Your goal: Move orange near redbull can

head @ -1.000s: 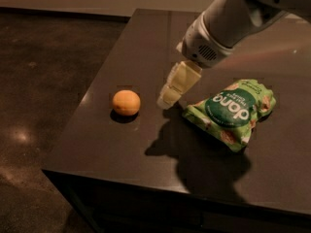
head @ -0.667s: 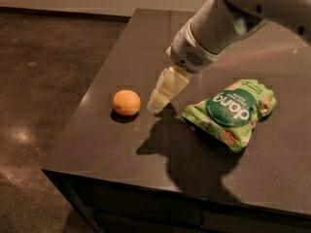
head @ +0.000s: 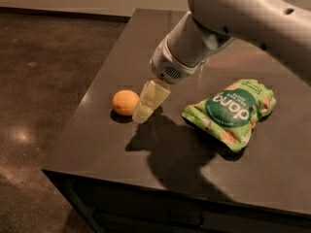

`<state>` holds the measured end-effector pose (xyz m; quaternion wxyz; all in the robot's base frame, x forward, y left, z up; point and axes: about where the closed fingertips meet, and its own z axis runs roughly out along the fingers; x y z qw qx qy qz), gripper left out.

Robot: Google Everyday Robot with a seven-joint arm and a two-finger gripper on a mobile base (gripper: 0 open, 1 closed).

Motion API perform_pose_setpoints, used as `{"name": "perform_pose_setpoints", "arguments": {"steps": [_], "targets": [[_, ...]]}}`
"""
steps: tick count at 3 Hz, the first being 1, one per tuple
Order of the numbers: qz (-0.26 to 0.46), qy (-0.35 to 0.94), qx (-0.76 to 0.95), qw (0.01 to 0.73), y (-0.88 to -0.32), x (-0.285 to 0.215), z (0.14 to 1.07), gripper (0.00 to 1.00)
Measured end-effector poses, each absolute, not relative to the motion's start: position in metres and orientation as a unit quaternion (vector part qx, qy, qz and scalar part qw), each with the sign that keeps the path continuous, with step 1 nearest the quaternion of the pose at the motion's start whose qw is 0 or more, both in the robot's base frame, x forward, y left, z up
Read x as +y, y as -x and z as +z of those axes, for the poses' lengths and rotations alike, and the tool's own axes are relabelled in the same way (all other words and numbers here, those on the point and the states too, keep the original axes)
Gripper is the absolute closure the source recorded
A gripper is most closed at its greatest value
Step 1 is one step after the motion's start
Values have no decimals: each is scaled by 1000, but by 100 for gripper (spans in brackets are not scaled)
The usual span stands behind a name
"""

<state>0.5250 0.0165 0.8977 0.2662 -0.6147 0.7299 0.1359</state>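
jaws just beside orange [head: 125, 102] | green bag [head: 231, 113] well apart

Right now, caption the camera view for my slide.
End effector low beside the orange on the dark table, snack bag nearby.

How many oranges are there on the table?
1. The orange lies near the table's left edge as seen, with the gripper close beside it. The arm could hide another.
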Motion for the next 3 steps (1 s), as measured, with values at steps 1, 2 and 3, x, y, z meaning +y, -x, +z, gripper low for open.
{"name": "perform_pose_setpoints", "arguments": {"steps": [1, 2, 3], "targets": [[138, 623, 724, 262, -527, 32, 886, 0], [140, 631, 721, 250, -530, 44, 864, 0], [142, 631, 721, 249, -530, 46, 862, 0]]}}
